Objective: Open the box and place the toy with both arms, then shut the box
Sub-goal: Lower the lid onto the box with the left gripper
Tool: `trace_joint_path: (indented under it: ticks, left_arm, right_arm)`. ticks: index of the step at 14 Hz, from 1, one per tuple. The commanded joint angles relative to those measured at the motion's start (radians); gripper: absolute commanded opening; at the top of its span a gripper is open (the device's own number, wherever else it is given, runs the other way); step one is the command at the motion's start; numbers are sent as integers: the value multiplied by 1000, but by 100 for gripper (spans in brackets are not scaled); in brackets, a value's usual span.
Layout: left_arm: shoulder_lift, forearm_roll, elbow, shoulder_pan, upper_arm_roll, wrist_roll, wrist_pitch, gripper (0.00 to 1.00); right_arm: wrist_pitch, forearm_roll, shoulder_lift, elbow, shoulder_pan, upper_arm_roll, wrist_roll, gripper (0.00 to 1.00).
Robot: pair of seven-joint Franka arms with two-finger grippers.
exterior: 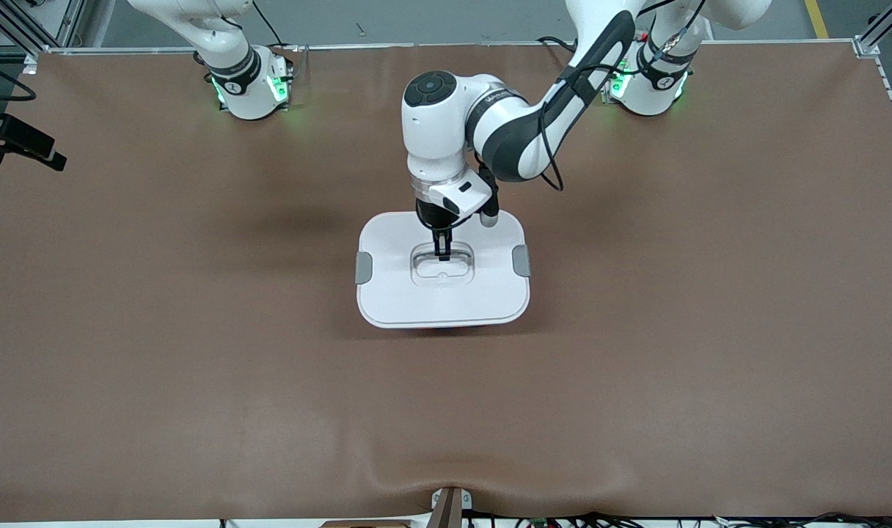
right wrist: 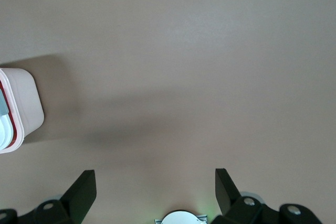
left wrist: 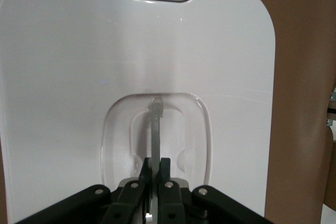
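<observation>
The box [exterior: 417, 293] stands at the table's middle with its white lid on and a grey clip [exterior: 363, 268] on each short side. My left gripper [exterior: 442, 255] is down in the lid's recess. In the left wrist view the left gripper [left wrist: 155, 169] is shut on the upright clear handle [left wrist: 156, 129] of the lid [left wrist: 79, 77]. My right gripper [right wrist: 155, 182] is open and empty over bare table; it shows at the left edge of the front view. A corner of the box [right wrist: 21, 103] shows at the edge of the right wrist view. The toy is out of view.
The brown table cover [exterior: 196, 367] spreads wide around the box. The right arm's base [exterior: 248, 84] and the left arm's base [exterior: 648, 84] stand along the table's edge farthest from the front camera. A black device [exterior: 20, 143] sits at the right arm's end.
</observation>
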Motion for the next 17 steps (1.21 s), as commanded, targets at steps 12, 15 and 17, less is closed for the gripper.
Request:
trace_joint_path:
  ticks: [12,15,17]
  left_arm:
    - [40,40,37,-23,6,-25,21,0]
    - [42,64,34,-22,4,-28,23,0]
    - [42,63,34,-22,4,-28,23,0]
  right_arm:
    - [10,14,22,25,-63,14,10,100]
    - [4,14,26,25,-36,14,10,100]
    - [-1,14,24,25,-19,14,11,100]
